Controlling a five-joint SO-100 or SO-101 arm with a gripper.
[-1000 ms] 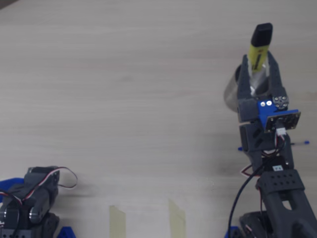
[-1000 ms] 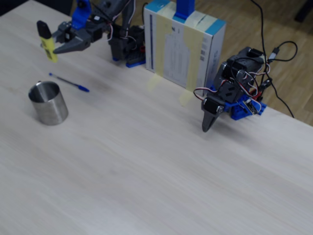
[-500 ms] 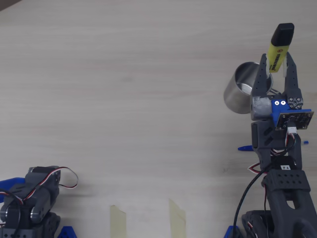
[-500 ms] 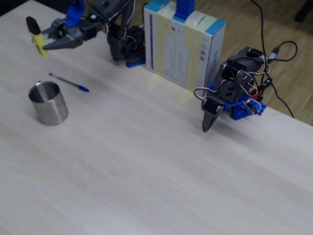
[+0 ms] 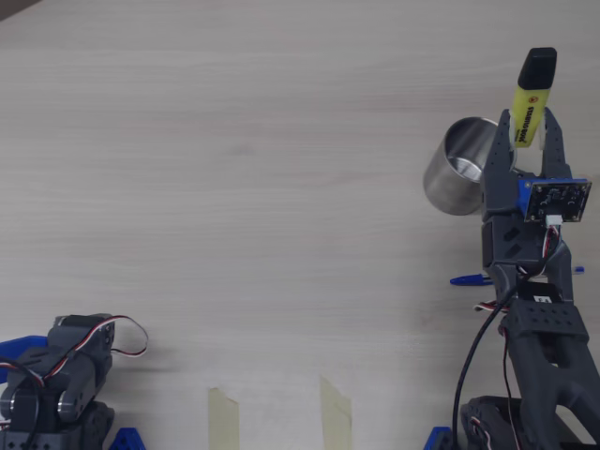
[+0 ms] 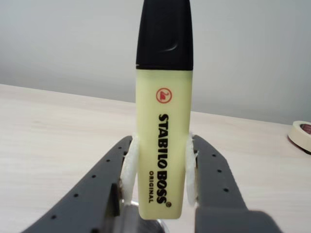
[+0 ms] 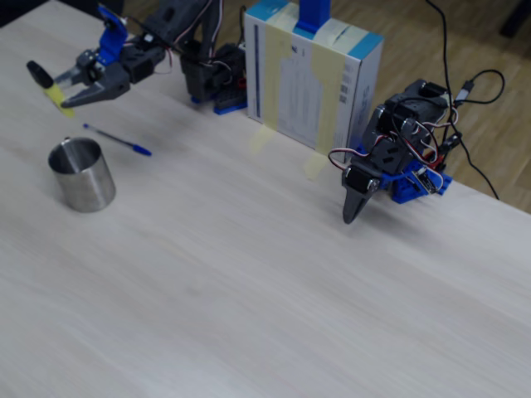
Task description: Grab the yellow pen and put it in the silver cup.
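The yellow pen (image 5: 532, 98) is a chunky highlighter with a black cap, and my gripper (image 5: 528, 120) is shut on its lower body. It is held off the table with the cap pointing away from the arm. In the wrist view the pen (image 6: 163, 121) stands between the white pads (image 6: 129, 167) of my gripper (image 6: 162, 143). The silver cup (image 5: 457, 169) stands upright and open just left of the gripper in the overhead view. In the fixed view the pen (image 7: 47, 84) and gripper (image 7: 63, 93) hover above and behind the cup (image 7: 81, 175).
A thin blue ballpoint pen (image 7: 117, 139) lies on the table near the cup, under the arm (image 5: 469, 279). A second arm (image 7: 390, 170) rests idle. A tall box (image 7: 311, 79) stands at the table's edge. A tape roll (image 6: 301, 133) lies far off.
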